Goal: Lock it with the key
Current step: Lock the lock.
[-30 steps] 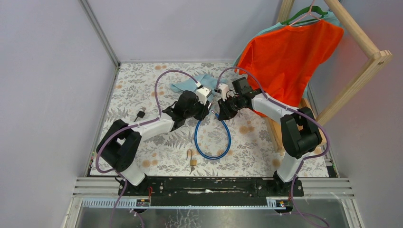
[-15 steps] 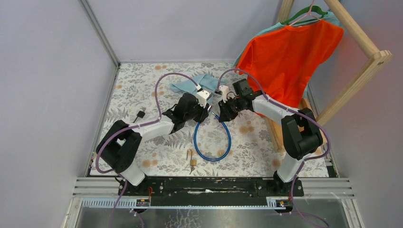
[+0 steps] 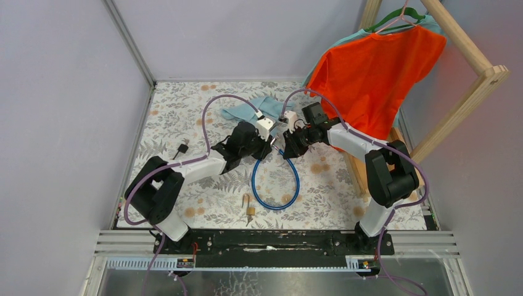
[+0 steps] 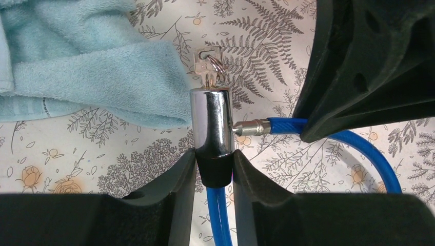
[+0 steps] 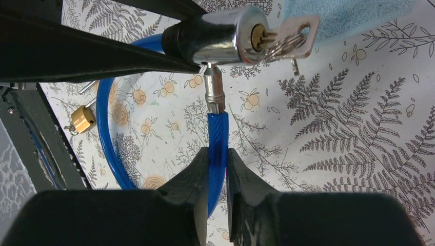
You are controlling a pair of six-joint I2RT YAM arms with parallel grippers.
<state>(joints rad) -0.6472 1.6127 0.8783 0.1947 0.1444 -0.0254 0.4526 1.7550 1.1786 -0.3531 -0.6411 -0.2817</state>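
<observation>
The cable (image 5: 217,138) is blue, the lock barrel (image 4: 211,120) chrome, the towel (image 4: 92,77) pale blue, the table (image 5: 349,128) fern-printed.

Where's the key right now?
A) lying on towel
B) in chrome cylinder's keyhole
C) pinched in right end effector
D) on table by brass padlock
B: the key sits in the keyhole at the end of the chrome cylinder; the right end effector grips the blue cable instead.
</observation>
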